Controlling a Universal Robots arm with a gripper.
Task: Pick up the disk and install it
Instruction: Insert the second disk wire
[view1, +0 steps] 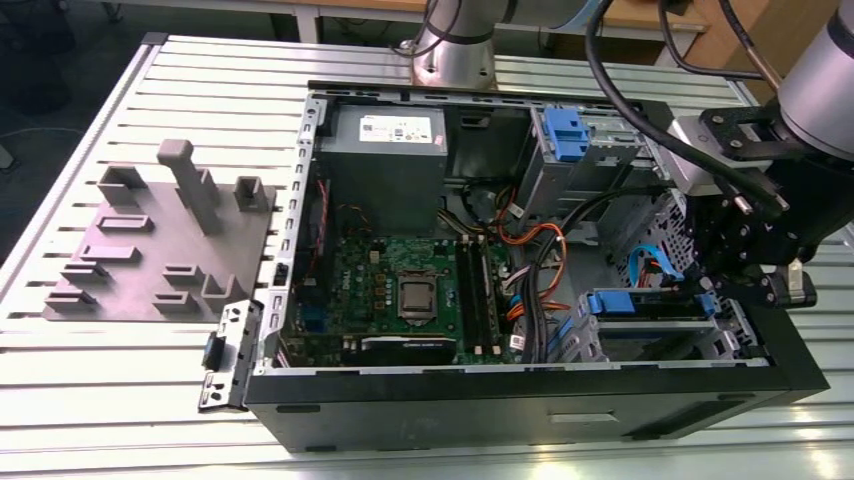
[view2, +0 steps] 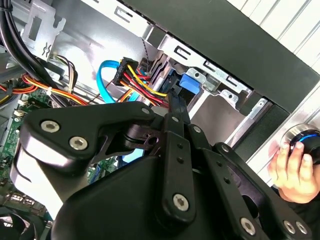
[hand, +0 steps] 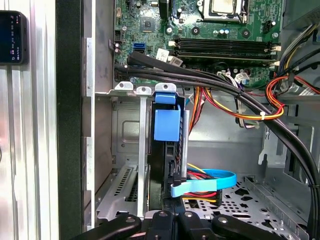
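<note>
Hand (hand: 173, 217): narrow, its fingers shut together by the near edge of the disk, at the drive cage (hand: 125, 150).
Disk (hand: 166, 125): stands on edge in a slot of the metal drive cage, blue carrier tab toward the motherboard (hand: 220, 30); in the exterior view it (view1: 627, 302) sits in the case corner under the arm, on the exterior view's right.
Cables: a blue flat cable (hand: 210, 176) and a red, yellow and black bundle (hand: 200, 187) lie just beside the disk's near end.
Case (view1: 534, 395): open, lying on the slatted worktop (view1: 134, 380).
Grey plate (view1: 147, 250): on the worktop beside the case, on the exterior view's left, posts upright, well apart from the hand.
</note>
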